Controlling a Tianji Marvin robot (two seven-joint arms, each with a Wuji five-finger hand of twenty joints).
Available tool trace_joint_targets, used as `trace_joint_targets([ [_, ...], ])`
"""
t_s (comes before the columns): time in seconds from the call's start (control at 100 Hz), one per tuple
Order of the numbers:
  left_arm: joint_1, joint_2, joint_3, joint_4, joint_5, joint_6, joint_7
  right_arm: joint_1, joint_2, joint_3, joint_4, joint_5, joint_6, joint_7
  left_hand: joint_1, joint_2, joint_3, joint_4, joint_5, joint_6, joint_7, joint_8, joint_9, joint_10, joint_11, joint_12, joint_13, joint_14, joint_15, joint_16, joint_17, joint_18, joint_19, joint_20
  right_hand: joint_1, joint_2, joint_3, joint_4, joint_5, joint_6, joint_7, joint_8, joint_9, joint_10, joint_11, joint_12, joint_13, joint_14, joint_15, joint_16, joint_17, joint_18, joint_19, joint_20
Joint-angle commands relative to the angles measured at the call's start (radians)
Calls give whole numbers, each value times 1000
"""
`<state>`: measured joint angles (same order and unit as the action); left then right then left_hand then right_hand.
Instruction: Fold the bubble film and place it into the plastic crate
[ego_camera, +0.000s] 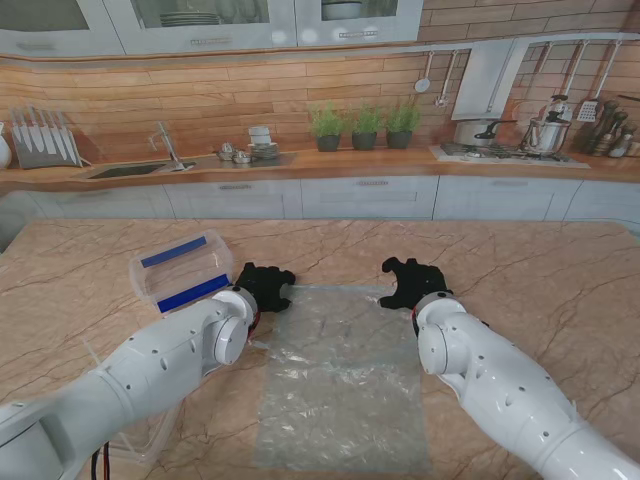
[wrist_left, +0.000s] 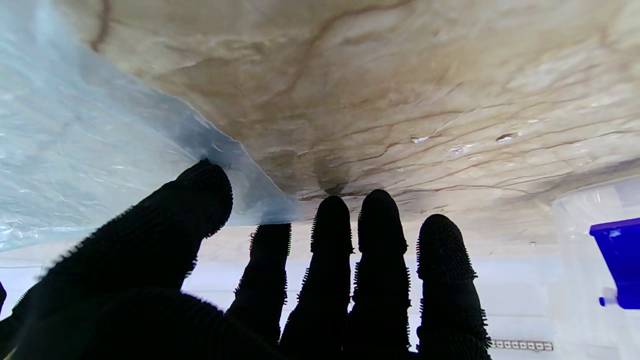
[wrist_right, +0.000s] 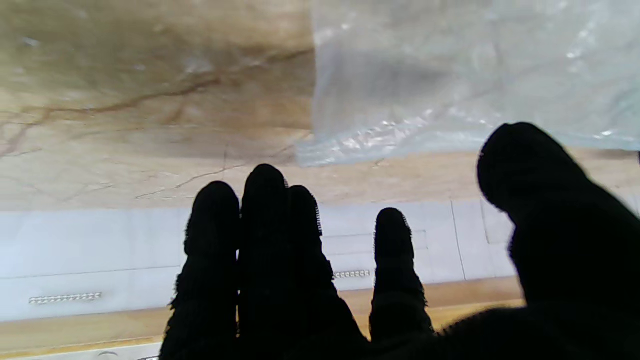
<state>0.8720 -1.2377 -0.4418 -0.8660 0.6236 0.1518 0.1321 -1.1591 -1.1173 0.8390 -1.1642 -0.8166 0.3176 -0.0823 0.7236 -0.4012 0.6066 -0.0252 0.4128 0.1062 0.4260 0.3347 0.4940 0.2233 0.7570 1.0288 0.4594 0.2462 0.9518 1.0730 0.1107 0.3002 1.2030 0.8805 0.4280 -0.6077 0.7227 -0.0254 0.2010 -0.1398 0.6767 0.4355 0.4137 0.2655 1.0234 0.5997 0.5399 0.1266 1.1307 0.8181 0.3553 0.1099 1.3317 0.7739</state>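
Note:
The clear bubble film (ego_camera: 340, 380) lies flat and unfolded on the marble table, running from between my hands back toward me. My left hand (ego_camera: 265, 286) is at its far left corner. In the left wrist view the film (wrist_left: 75, 150) has its corner between the thumb (wrist_left: 200, 200) and the index finger, whose tip it covers; the fingers are spread. My right hand (ego_camera: 412, 283) hovers at the far right corner, open. In the right wrist view the film (wrist_right: 450, 75) is apart from the fingers (wrist_right: 265, 225). The clear plastic crate (ego_camera: 180, 272), with blue parts, stands left of my left hand.
A clear plastic piece (ego_camera: 140, 440) lies on the table (ego_camera: 520, 270) under my left forearm near the front edge. The crate's wall (wrist_left: 600, 280) shows beside the left hand's little finger. Kitchen counter and cabinets stand beyond the table's far edge.

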Motion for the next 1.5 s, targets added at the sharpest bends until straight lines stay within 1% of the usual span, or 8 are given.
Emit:
trace_joint_targets([
  [0.0,25,3,7,5,3,4,-18,2,4,-6,9,-10,5,4,-5,-57,14,-30,116,9,104,60,5,-20,19,-8,0,13,-2,-11,0,13,3,-8,33,-49,-23,-15,-20,3,2,-10,-27,24,8,17,-1,20,35,16,-14,9,38,-4],
  [0.41,39,12,-9,-20,-3,22,-42,23,0,-40,60,27,50,27,-3,-63,15,-33,126,-11,86,57,7,-13,15,-15,-3,26,-8,-18,-6,20,-3,-12,139,-94,-42,-7,-30,141,-24,-27,-90,19,-5,21,-30,0,11,13,-41,6,-7,-18],
  [0.65,43,18,-9,-29,1,22,-53,54,2,-102,91,52,55,73,-11,-108,70,-39,241,-4,202,117,54,-19,49,14,22,32,-1,-19,10,31,1,-12,172,-136,200,-36,392,57,144,81,-7,16,3,29,8,10,2,10,-37,35,-29,-17],
  [0.67,44,18,-9,-29,1,22,-53,56,1,-106,94,57,56,74,-7,-120,74,-46,241,-7,228,131,55,-18,49,15,22,32,-1,-19,10,31,1,-13,198,-145,199,-87,424,29,225,28,17,13,5,34,18,14,1,9,-34,42,-31,-11],
  [0.79,48,14,-13,-24,-2,18,-41,67,-12,-125,120,85,50,55,73,-200,57,-112,196,-48,439,238,54,-22,43,13,22,34,-6,-24,11,28,4,-14,283,-111,175,-119,511,-60,448,9,107,3,15,32,58,30,-4,2,-14,64,-32,-3],
  [0.98,59,6,-24,-19,-20,6,-25,65,-27,-126,133,115,38,20,148,-218,25,-113,126,-71,672,358,61,-24,-82,-144,-6,52,-197,-209,-10,20,-19,-26,303,-42,154,-113,507,-91,463,45,207,-10,-6,2,95,44,-24,-18,5,77,-32,-5],
  [1.2,89,-14,-72,-16,-66,-13,23,29,-32,-65,96,134,12,-10,187,-180,44,-108,144,-79,713,388,239,-11,-186,-397,107,58,-281,-375,40,11,-1,-36,329,59,116,-99,521,-105,400,28,418,-26,-92,-116,183,65,-49,-47,59,91,-8,-6],
  [1.49,142,-35,-172,-65,-148,-8,76,-6,-37,19,26,154,-33,-38,220,-157,95,-106,288,-36,619,204,570,5,-100,-267,376,98,-54,-360,276,96,205,-22,362,101,125,-133,555,-113,351,29,609,-69,-156,-205,289,54,-57,-63,126,90,24,-9],
])
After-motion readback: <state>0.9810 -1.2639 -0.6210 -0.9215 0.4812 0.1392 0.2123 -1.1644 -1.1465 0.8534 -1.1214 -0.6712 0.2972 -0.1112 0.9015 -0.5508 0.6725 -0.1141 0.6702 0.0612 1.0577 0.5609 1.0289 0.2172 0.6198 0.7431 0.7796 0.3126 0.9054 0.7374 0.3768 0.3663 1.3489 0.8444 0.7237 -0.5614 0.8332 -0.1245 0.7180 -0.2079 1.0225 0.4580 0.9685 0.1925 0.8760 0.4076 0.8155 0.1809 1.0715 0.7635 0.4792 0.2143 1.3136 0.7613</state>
